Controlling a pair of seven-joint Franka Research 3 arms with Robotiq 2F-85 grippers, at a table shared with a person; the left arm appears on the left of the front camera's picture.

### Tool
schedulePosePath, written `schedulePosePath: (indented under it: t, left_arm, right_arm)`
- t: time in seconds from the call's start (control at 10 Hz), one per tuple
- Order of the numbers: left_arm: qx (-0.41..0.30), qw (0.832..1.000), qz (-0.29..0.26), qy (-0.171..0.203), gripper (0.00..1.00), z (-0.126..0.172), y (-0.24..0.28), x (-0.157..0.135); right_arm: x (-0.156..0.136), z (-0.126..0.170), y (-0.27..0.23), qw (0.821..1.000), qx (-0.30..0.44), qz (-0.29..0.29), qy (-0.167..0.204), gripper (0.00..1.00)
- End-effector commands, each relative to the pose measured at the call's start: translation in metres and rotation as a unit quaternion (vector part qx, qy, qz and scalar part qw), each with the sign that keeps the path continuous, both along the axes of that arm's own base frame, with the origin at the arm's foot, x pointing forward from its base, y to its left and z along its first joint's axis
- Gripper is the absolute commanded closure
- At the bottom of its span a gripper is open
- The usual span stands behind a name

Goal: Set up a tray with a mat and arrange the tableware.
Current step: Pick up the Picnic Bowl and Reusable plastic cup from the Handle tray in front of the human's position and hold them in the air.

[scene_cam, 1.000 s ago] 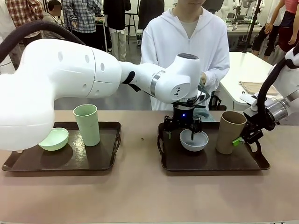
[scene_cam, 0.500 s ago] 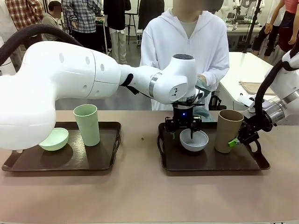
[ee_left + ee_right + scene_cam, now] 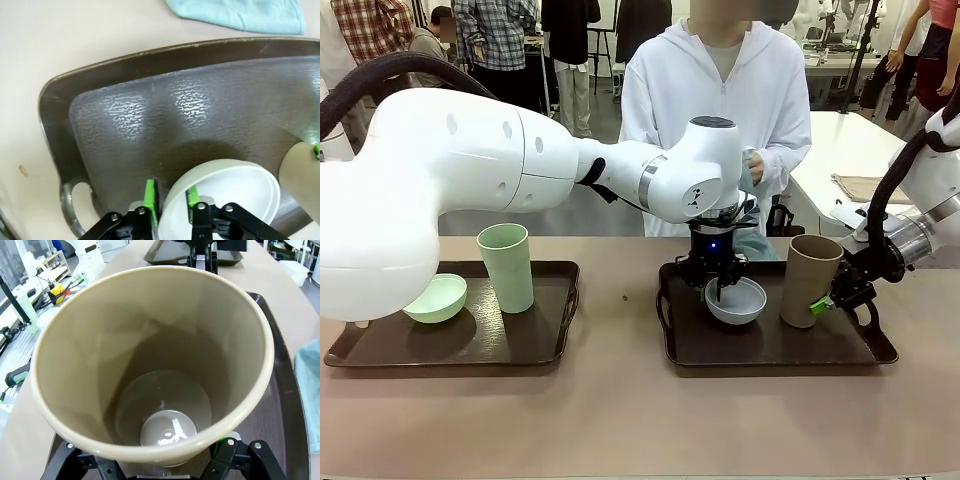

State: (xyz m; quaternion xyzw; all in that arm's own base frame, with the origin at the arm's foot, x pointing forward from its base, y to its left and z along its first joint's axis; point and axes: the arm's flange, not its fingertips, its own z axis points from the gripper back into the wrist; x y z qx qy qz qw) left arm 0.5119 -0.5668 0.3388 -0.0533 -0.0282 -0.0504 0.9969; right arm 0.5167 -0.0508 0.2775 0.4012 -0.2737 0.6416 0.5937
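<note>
On the right brown tray (image 3: 770,355) stand a small white bowl (image 3: 740,303) and a tall brown cup (image 3: 810,280). My left gripper (image 3: 720,285) reaches across and comes down on the bowl's left rim. In the left wrist view its green pads (image 3: 150,202) sit either side of the white bowl (image 3: 235,190) rim, closing on it. My right gripper (image 3: 823,303) is around the brown cup's body. The brown cup (image 3: 150,365) gapes right above my right gripper (image 3: 155,462). A pale teal mat (image 3: 240,15) lies on the table beyond the tray (image 3: 50,100).
A second brown tray (image 3: 450,355) at the left carries a pale green bowl (image 3: 435,298) and a tall pale green cup (image 3: 507,267). A person in a white hoodie (image 3: 715,110) stands at the far side, hands just behind my left wrist. Bare table lies in front of both trays.
Both grippers are closing: the left on the white bowl's rim, the right around the brown cup's body. The cup has shifted slightly to the left.
</note>
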Motion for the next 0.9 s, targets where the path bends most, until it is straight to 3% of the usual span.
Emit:
schedulePosePath:
  t: [0.0, 0.1, 0.3, 0.4, 0.6, 0.8]
  left_arm:
    - [0.007, 1.000, 0.015, 0.010, 1.00, 0.007, 0.002, -0.003]
    - [0.011, 1.000, 0.015, 0.013, 1.00, 0.008, 0.003, -0.003]
    - [0.021, 0.999, 0.020, 0.027, 1.00, 0.011, 0.007, -0.003]
    - [0.034, 0.998, 0.019, 0.046, 1.00, 0.014, 0.009, -0.009]
    - [0.049, 0.995, 0.003, 0.087, 1.00, 0.053, 0.023, -0.029]
    - [0.037, 0.997, 0.002, 0.067, 1.00, 0.110, 0.043, -0.054]
  right_arm:
    - [0.001, -0.003, -0.001, 1.000, 0.009, 0.000, -0.015, 0.79]
    - [0.001, -0.003, -0.001, 1.000, 0.011, 0.000, -0.017, 1.00]
    - [-0.002, 0.006, -0.004, 1.000, 0.014, 0.001, -0.021, 1.00]
    - [-0.007, 0.018, -0.004, 1.000, 0.014, 0.006, -0.020, 0.79]
    - [-0.033, 0.073, 0.000, 0.999, 0.015, 0.043, -0.009, 0.79]
    - [-0.063, 0.140, 0.005, 0.998, -0.022, 0.053, -0.038, 0.79]
